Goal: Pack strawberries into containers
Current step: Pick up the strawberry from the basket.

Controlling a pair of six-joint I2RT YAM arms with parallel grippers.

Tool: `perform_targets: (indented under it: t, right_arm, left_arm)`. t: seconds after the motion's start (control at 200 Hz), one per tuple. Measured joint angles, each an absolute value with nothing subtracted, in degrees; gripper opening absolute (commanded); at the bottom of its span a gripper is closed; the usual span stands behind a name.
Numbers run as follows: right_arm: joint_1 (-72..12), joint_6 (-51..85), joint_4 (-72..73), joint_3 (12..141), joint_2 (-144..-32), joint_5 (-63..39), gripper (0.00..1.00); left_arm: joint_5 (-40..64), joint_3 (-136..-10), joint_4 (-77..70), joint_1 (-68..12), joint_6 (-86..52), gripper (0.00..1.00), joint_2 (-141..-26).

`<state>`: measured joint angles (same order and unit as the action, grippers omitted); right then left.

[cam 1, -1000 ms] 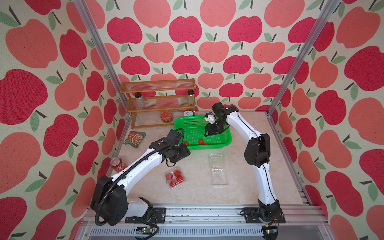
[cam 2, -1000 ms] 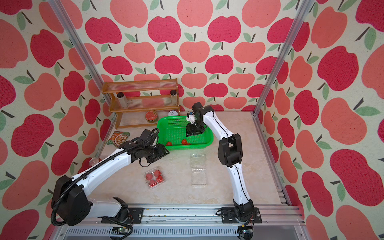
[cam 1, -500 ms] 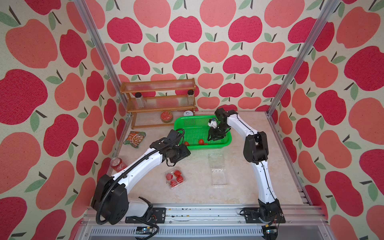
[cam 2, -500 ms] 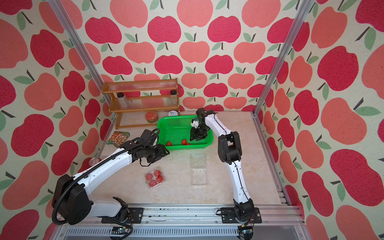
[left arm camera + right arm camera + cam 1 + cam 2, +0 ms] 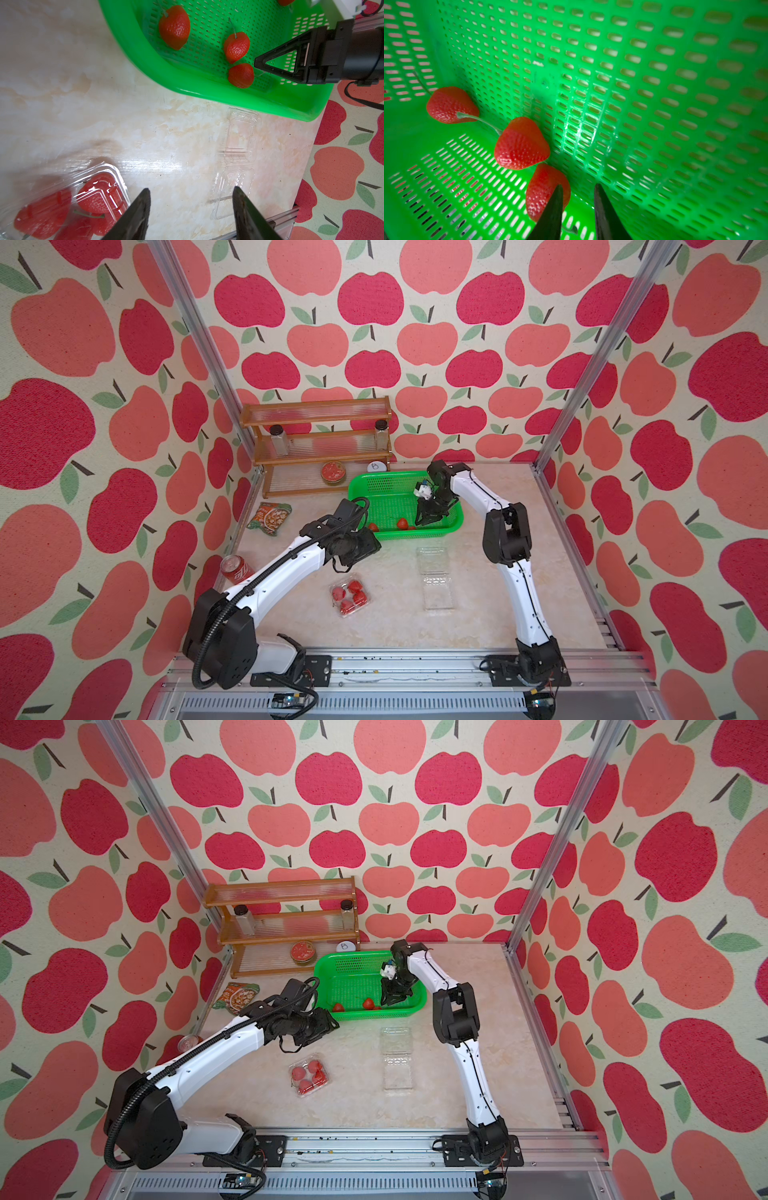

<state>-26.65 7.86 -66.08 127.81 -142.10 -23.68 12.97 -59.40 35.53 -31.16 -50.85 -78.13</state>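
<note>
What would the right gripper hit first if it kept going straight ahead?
Probably the green basket, its perforated bottom near the wall. The right gripper points at bare mesh, though the nearest strawberry beside one fingertip might get grazed.

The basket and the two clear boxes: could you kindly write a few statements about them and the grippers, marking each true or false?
The basket holds loose strawberries. True.
The empty box lies shut. False: it lies opened flat.
The right gripper is inside the basket. True.
The left gripper holds a strawberry. False: it is open and empty, above the table.
The filled box sits in the basket. False: it sits on the table, outside the basket.
</note>
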Motion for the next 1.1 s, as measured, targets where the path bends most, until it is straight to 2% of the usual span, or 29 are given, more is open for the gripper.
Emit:
perform_targets:
  t: [0.115, 0.165, 0.64, 1.1]
  right_arm:
    - [-26.7, 7.9, -66.1, 127.8, -142.1, -24.3, 0.11]
    - [-26.7, 8.3, -66.1, 127.8, -142.1, -24.6, 0.0]
    - [-26.3, 9.5, -65.0, 127.8, -140.2, -26.5, 0.0]
    - [-25.5, 11.2, -62.5, 124.8, -121.1, -27.1, 0.0]
  left_arm:
    - [13.0, -59.4, 35.5, -31.2, -50.9, 0.61, -78.2]
    - [13.0, -59.4, 35.5, -31.2, -50.9, 0.61, -78.2]
    - [13.0, -59.4, 35.5, -31.0, -50.9, 0.61, -78.2]
    - [13.0, -59.4, 35.5, -30.9, -50.9, 0.61, -78.2]
